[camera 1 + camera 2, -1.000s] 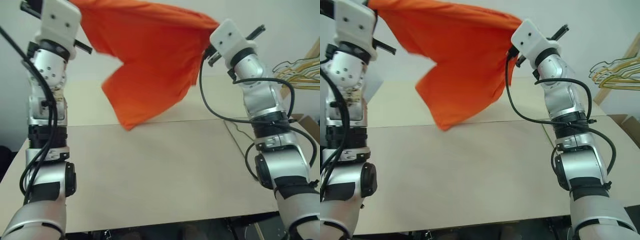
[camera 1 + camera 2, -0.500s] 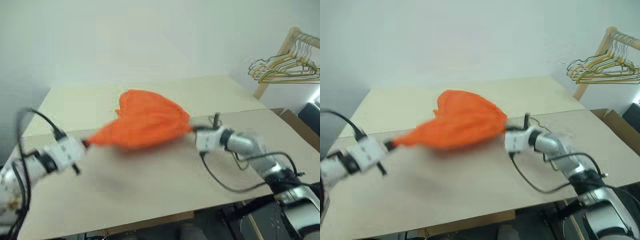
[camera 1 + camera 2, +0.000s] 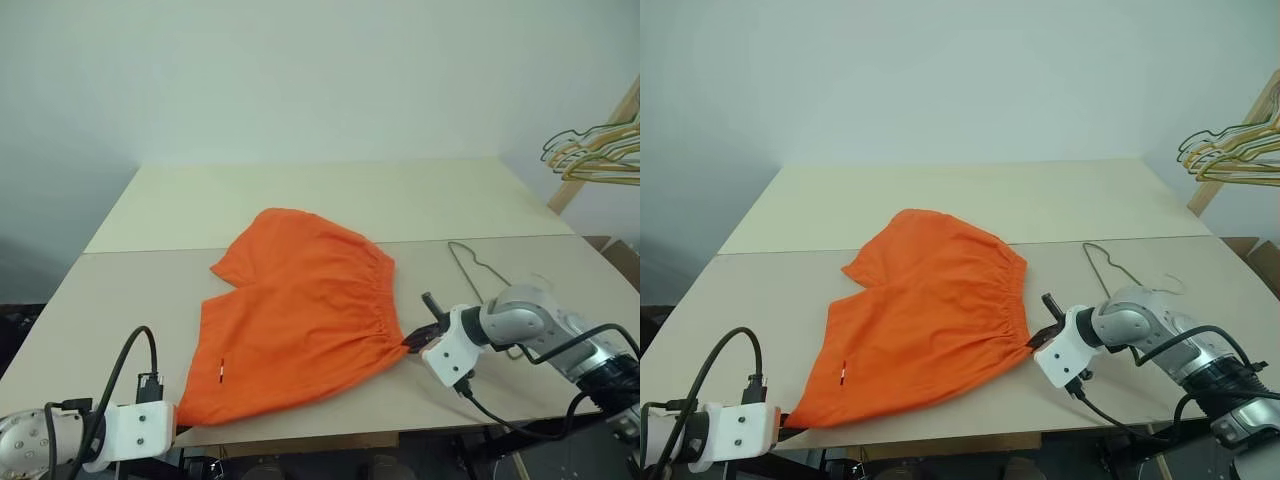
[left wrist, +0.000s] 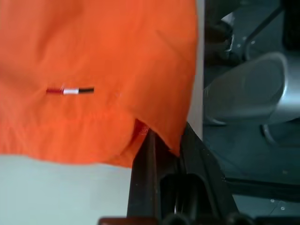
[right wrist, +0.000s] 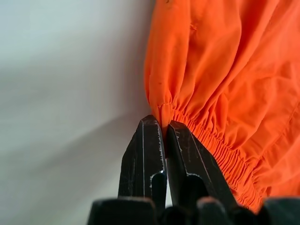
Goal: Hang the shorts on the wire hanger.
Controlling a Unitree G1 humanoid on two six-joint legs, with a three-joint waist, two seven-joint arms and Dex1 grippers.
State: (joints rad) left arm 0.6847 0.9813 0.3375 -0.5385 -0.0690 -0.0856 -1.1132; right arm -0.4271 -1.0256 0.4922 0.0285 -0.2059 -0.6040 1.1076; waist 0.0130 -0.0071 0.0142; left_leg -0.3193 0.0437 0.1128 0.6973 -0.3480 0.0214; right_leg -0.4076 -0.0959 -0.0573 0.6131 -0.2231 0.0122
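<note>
Where the two tabletops meet, the scene lies thus:

Shorts: the shorts lie spread flat on the near table, waistband toward the robot's right, legs toward its left and the far side; a tiny white mark sits near the hem closest to the table's front edge.

Right gripper: the right gripper is pinched tight on the near end of the gathered waistband, its two black fingers closed with the orange fabric between them, low over the table surface.

Left gripper: the left gripper is clamped on the corner of the leg hem at the table's front edge; a fold of orange cloth sits between its fingers, and the short red, white and black tag shows just beside it in the left wrist view.

Wire hanger: the wire hanger lies flat on the table beyond the right arm, just to the right of the waistband and not touching the shorts.

Other hangers: a bunch of gold and green hangers hangs from a wooden rack at the far right, well apart from the table's work.
</note>
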